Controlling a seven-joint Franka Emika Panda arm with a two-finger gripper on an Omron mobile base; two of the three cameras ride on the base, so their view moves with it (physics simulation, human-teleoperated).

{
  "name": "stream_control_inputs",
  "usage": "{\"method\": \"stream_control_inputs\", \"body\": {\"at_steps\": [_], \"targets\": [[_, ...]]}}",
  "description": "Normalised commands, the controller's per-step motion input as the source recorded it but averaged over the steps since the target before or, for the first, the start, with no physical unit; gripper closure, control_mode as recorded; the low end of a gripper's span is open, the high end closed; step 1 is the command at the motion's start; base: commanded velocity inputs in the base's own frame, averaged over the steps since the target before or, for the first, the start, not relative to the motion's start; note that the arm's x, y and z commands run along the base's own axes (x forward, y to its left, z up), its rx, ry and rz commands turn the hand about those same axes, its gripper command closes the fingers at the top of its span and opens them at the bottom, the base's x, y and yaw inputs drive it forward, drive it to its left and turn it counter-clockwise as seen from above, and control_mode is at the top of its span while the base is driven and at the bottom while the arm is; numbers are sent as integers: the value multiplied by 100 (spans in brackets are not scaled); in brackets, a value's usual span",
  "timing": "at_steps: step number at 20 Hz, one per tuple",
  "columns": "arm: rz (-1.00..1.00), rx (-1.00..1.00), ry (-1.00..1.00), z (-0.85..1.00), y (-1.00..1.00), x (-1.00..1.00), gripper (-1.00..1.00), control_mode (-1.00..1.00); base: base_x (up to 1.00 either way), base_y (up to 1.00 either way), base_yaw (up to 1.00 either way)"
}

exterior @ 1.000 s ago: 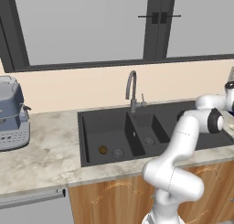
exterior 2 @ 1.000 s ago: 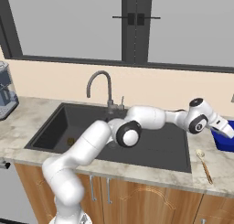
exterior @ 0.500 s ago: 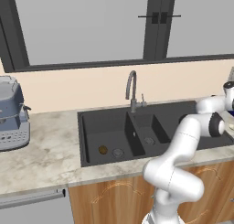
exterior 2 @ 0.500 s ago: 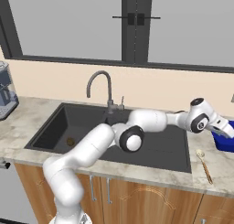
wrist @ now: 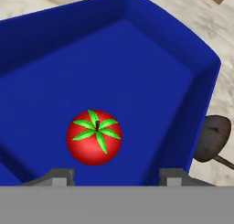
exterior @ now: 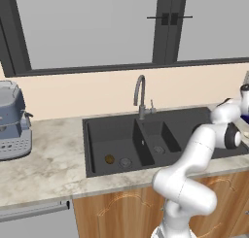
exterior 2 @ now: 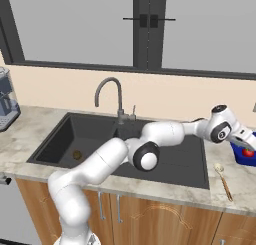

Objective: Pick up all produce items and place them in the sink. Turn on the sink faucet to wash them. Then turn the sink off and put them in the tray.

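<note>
The gripper (wrist: 109, 175) is seen with its jaws parted and nothing held, poised over the blue tray (wrist: 137, 49) on the desk (exterior 2: 30, 134); the red tomato (wrist: 94, 137) lies in the tray; the brown item (exterior: 109, 159) rests in the sink (exterior: 97, 135), beside the drain.

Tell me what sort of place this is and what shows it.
A home kitchen, most likely, and a rendered one: a matte black double-basin sink with a grey gooseneck faucet set in a marble-look counter, wooden cabinets below, and a grey coffee machine beside it.
</note>
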Motion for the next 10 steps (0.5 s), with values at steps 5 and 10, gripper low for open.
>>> {"method": "stream_control_inputs", "body": {"at_steps": [5,10], "targets": [[0,8,-1,37,5,-22,-100,-100,0,0,0],[0,3,-8,86,63,-75,-100,-100,0,0,0]]}}
